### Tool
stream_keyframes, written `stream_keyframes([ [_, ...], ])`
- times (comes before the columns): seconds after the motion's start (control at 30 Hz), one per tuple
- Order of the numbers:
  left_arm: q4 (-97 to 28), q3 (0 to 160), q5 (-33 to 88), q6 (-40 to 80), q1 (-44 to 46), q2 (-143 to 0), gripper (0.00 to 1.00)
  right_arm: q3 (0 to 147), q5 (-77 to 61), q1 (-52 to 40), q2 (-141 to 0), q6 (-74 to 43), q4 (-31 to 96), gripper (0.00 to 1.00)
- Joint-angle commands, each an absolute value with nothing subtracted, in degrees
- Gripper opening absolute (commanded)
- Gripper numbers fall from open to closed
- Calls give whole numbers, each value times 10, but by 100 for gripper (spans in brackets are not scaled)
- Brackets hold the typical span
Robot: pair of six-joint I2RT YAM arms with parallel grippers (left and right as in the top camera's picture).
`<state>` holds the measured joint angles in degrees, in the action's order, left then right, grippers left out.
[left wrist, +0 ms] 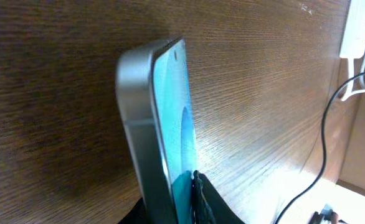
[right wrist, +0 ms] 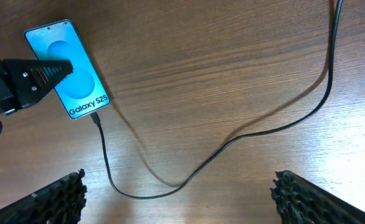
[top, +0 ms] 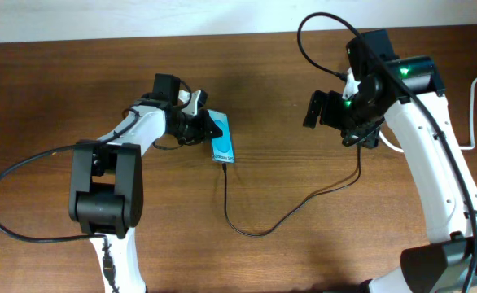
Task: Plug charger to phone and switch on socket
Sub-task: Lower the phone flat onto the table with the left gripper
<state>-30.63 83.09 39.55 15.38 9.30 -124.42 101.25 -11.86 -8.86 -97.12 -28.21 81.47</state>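
The phone has a cyan screen reading "Galaxy S25" and lies left of centre; it also shows in the right wrist view. My left gripper is shut on the middle of its left long edge, one finger across the screen and one behind, as the left wrist view shows on the phone. The charger's thin black cable has its connector tip at the phone's bottom edge and loops right under my right arm. My right gripper is open and empty above the cable. The socket shows only in the left wrist view.
A thick white cord runs along the right edge of the brown wooden table. The left arm's own black cable loops at the front left. The right arm covers the socket in the overhead view.
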Motion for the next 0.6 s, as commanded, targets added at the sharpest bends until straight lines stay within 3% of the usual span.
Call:
stream_keyframes([
  [0.0, -309, 835, 360, 136, 91, -1258, 18, 1022, -122, -87, -964, -277, 816, 98],
  [0.2, -312, 835, 345, 136, 91, -1258, 23, 1022, -122, -87, -964, -277, 815, 98],
  [0.57, -324, 835, 329, 136, 91, -1258, 49, 1022, -122, -87, -964, -277, 813, 98],
])
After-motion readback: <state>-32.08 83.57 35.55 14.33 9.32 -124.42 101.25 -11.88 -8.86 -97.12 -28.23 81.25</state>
